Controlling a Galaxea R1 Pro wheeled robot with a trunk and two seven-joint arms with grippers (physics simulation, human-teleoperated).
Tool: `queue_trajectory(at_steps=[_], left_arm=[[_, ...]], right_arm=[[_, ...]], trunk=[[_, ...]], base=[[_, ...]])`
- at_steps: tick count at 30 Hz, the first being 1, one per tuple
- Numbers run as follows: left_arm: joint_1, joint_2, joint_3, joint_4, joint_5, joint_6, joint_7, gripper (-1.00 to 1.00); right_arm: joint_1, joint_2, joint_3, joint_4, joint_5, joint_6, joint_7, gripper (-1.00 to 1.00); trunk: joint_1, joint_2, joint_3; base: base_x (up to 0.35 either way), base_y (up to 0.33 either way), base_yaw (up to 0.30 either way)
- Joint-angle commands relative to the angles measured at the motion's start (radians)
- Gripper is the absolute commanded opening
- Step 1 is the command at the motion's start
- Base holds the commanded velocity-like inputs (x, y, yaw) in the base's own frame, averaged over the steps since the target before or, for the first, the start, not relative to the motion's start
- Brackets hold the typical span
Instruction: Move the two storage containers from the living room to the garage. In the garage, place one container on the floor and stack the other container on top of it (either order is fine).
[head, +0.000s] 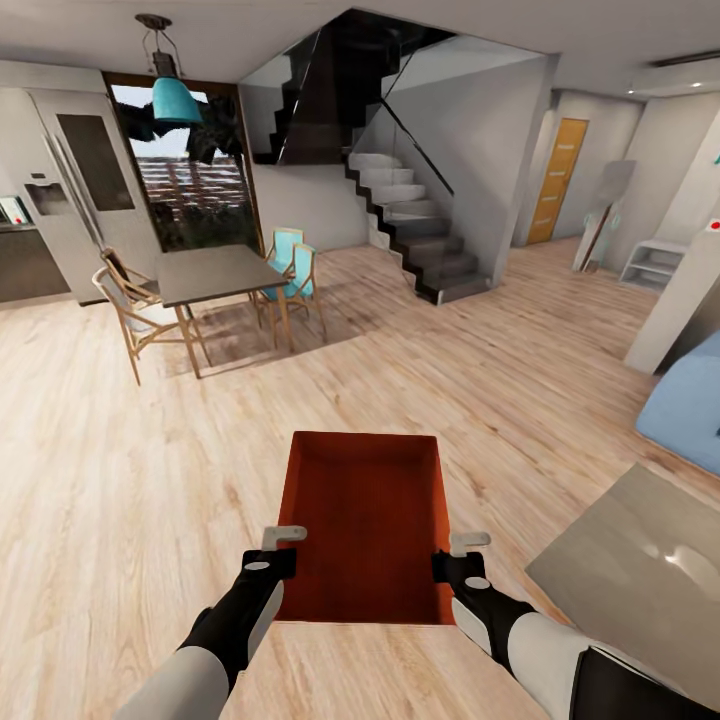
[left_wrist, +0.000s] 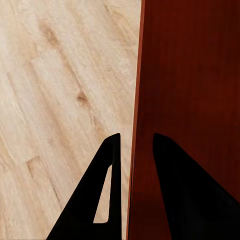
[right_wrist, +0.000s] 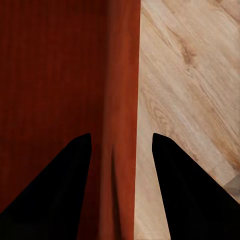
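**Ana:** So where is the storage container (head: 365, 520) right now?

**Ben:** Held up in front of the robot over the light wood plank floor (head: 100, 480), open top upward, with the dining table (head: 215, 272) well beyond its far wall and the staircase (head: 415, 235) farther off still. That puts it in the living area, not yet in the garage.

**Ana:** And the end effectors?

**Ben:** The left end effector (head: 283, 545) straddles the container's left side wall, one finger inside the bin and one outside. The right end effector (head: 462, 555) does the same on the right wall. In the left wrist view the fingers (left_wrist: 180, 195) sit narrowly about the wall edge; in the right wrist view there is a wider gap with the wall between. I judge both clamped on the container.

**Ana:** How will it handle?

**Ben:** It looks stiff, thin-walled and empty, so probably light. The smooth walls may be slippery, so pinching opposite side walls near the close end, as now, seems sound, though the far end could sag if either grip loosens.

**Ana:** Counts?

**Ben:** One orange-red container in sight, of the two the task names. Two end effectors. One table, with four chairs (head: 135, 315) as far as I can make out, and part of one blue sofa (head: 690, 405) off to the container's right.
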Motion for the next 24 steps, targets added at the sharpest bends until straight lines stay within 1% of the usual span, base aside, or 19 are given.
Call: queue_trajectory(at_steps=[1,24], left_arm=[[0.0,0.001,0.003,-0.002,-0.024,0.011,0.007,-1.0],[0.0,0.001,0.003,-0.003,-0.023,0.01,0.007,-1.0]], right_arm=[[-0.001,-0.001,-0.011,-0.001,-0.003,-0.003,-0.003,-1.0],[-0.001,-0.002,-0.011,-0.001,-0.003,-0.004,-0.003,-1.0]], trunk=[[0.001,-0.002,-0.002],[0.001,-0.002,-0.002]], base=[[0.322,0.0,0.0],[0.322,0.0,0.0]])
